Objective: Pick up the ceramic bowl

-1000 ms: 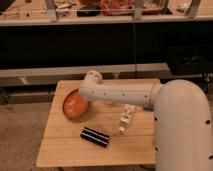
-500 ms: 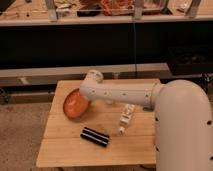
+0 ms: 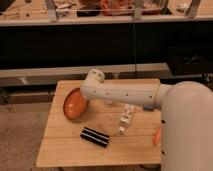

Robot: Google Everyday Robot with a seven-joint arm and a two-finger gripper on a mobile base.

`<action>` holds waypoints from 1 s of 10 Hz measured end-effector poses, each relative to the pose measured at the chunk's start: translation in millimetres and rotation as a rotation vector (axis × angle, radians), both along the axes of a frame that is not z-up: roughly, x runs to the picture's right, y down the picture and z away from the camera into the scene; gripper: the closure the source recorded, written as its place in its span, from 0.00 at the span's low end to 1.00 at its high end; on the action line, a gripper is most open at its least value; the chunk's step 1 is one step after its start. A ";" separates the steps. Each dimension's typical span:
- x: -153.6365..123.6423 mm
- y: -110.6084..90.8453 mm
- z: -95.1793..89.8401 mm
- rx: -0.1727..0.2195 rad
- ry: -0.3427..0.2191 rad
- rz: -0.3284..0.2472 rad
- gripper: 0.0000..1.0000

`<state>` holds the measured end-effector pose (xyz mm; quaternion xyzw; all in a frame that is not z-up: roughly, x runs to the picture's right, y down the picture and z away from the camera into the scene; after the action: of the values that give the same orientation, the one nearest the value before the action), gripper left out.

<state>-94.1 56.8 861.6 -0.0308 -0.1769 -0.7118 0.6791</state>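
Round, shallow orange ceramic bowl (image 3: 75, 104) sits at the left side of the light wooden slatted surface (image 3: 60, 155), about nine o'clock from the surface's middle. It looks tilted, glossy inside facing up and to the left, right rim raised toward the arm. Judged rigid, moderately heavy, slick and chippable; best hold is a pinch across the thin rim. Being round, it has no long axis.

Gripper (image 3: 86, 98) is at the bowl's right rim, hidden by the white arm's wrist; its state cannot be told.

Black striped block (image 3: 95, 136) lies at five o'clock from the bowl, small white bottle (image 3: 126, 117) further right.
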 end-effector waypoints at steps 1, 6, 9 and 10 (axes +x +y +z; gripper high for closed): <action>-1.2 -5.2 -8.3 0.013 -0.026 0.011 0.99; -6.4 -16.1 -31.8 0.019 -0.111 0.027 1.00; -9.3 -22.5 -48.2 0.021 -0.135 0.027 1.00; -9.2 -24.7 -53.4 0.026 -0.139 0.029 1.00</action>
<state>-103.3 32.1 808.2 0.0300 -0.2147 -0.7046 0.6757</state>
